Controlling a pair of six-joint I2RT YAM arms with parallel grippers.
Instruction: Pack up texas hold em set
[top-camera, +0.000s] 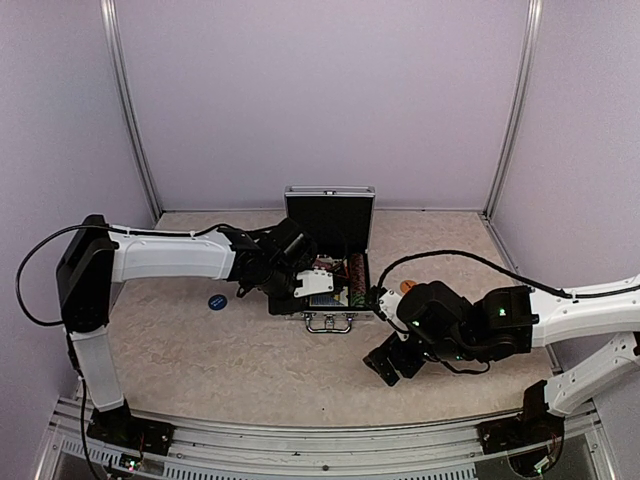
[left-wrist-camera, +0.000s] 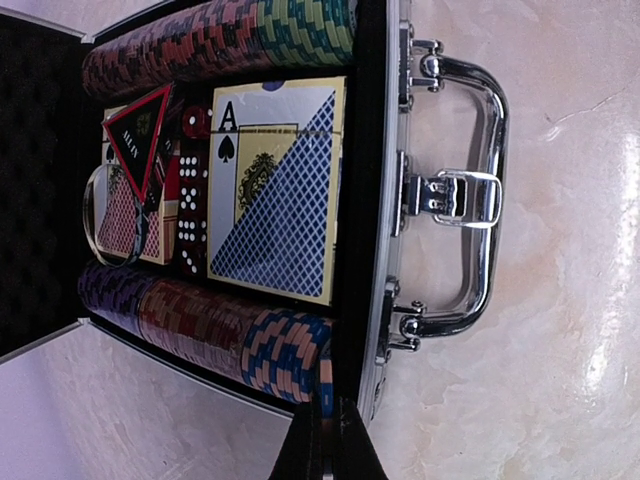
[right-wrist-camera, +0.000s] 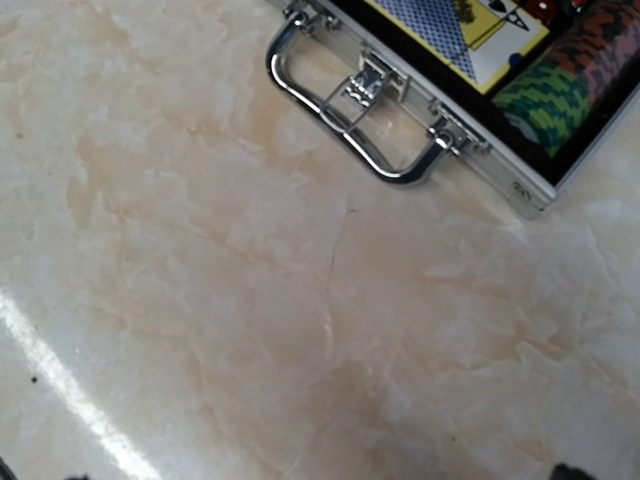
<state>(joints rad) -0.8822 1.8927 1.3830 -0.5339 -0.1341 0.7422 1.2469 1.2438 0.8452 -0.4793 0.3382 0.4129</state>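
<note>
Case (top-camera: 330, 215) lying unlatched at tabletop (top-camera: 200, 360) centre, lid upright.
Left pincer (left-wrist-camera: 325, 430) pinched onto a poker chip (left-wrist-camera: 325, 375) at a row's end inside; right pincer (top-camera: 385, 366) spread wide, empty, near the handle (right-wrist-camera: 350, 130).

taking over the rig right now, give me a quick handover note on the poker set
Left gripper: shut, at the end of one of the chip rows; cannot tell if it pinches a chip.
Right gripper: open, empty, above the table.
Case open, lid up; chip rows, decks, dice inside.
To do: blue disc and a small orange thing lie beside the case; then shut the lid.
</note>
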